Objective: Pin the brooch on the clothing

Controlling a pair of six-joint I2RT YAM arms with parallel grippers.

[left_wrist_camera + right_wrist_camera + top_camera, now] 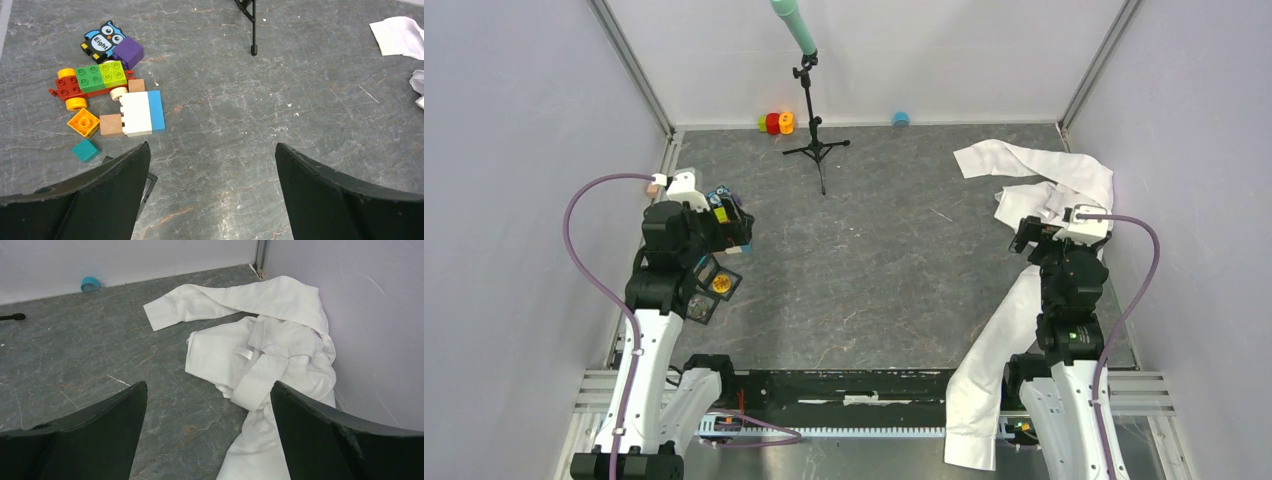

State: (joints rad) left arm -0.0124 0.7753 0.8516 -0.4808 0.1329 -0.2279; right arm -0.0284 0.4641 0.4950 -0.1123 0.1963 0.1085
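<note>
The clothing [280, 340], thin, wrinkled white fabric, is bunched by the right wall, with one flat cuffed sleeve pointed left. Its long axis is laid far-to-near, and its tail is draped over the near edge of the grey marbled table [864, 270] beside the right arm. Hard studded toy blocks [115, 95] are scattered at the left, and a slim black tripod [815, 140] is stood at the far middle. The left gripper [210, 150] and the right gripper [207, 387] are both spread wide, and nothing is grasped.

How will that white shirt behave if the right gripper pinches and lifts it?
Probably floppy: the shirt lies crumpled in soft folds. Likely light; the fabric looks thin. One end hangs over the table's near edge and may drag.
</note>
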